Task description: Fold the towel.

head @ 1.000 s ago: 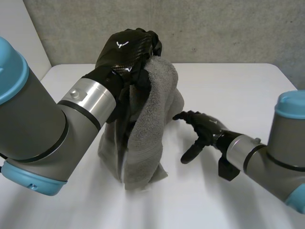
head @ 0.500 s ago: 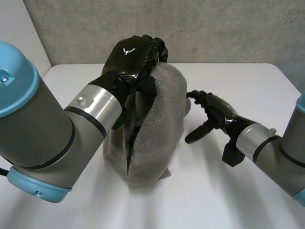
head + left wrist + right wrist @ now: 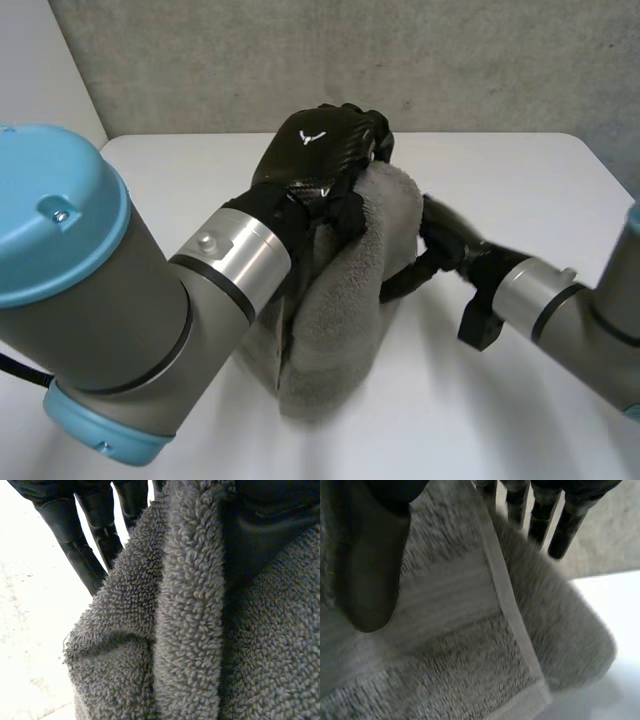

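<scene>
towel (image 3: 345,290) of grey terry hangs in a bunched column over the middle of the white table (image 3: 520,180), its top held up and its lower end hanging free above the surface. the left hand (image 3: 318,158) is clenched over the top of the cloth, knuckles up, and the towel drops from under its palm. seen from the left wrist, a thick fold runs between the thumb (image 3: 260,535) on one side and the long black fingers (image 3: 92,555) on the other, so the hand grasps the towel there. the left arm (image 3: 120,320) reaches in high over the left side of the table. the right hand (image 3: 445,245) is against the towel's side, about halfway up, with its fingertips hidden behind the cloth. from the right wrist, its fingers are straight and spread well apart from its thumb (image 3: 367,565), which lies in front of the flat woven band. the hemmed edge (image 3: 505,595) runs between them and the hand is relaxed, not clamped on it. a grey wall (image 3: 400,50) stands behind the table.
</scene>
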You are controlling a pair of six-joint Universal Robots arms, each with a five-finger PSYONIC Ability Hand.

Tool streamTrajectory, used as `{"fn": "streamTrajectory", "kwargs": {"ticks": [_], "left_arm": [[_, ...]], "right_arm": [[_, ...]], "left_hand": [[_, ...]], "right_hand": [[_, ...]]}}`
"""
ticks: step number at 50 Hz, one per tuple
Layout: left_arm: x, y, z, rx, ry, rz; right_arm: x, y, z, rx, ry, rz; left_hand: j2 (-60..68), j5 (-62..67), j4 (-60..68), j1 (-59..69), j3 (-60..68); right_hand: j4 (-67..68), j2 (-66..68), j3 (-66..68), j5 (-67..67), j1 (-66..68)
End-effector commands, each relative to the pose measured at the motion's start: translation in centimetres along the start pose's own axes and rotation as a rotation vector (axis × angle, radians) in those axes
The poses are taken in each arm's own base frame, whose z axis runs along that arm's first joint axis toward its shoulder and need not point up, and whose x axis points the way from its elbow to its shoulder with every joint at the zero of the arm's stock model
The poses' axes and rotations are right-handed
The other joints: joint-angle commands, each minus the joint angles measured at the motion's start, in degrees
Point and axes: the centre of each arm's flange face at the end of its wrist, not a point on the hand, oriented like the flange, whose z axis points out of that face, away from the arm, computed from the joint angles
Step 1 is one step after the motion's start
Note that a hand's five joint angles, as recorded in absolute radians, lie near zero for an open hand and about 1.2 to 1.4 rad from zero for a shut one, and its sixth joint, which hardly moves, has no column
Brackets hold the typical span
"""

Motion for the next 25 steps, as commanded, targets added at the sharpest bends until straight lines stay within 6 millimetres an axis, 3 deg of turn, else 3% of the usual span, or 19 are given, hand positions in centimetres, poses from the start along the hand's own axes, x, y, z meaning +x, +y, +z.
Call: {"fn": "streamTrajectory", "kwargs": {"ticks": [1,10,18,25], "left_arm": [[0.5,-0.1,-0.5,0.000,0.013,-0.039],[0.2,-1.3,-0.5,0.035,0.004,-0.039],[-1.4,-5.4,-1.1,0.150,-0.038,-0.019],[-3.1,-6.9,-1.2,0.193,-0.086,-0.007]], "right_arm": [[0.3,1.7,0.9,-0.032,-0.010,0.010],[0.5,1.7,1.1,-0.019,-0.011,-0.002],[1.7,2.4,1.9,-0.042,0.017,-0.052],[2.3,2.5,2.3,-0.040,0.044,-0.072]], "left_hand": [[2.13,1.63,2.26,3.00,1.15],[2.13,1.63,2.26,3.00,1.15],[2.13,1.63,2.26,3.00,1.15],[2.13,1.63,2.26,3.00,1.15]], "right_hand": [[60.92,61.22,61.35,60.98,60.21],[62.11,62.40,62.53,62.16,61.39],[62.11,62.40,62.53,62.16,61.39],[62.11,62.40,62.53,62.16,61.39]]}}
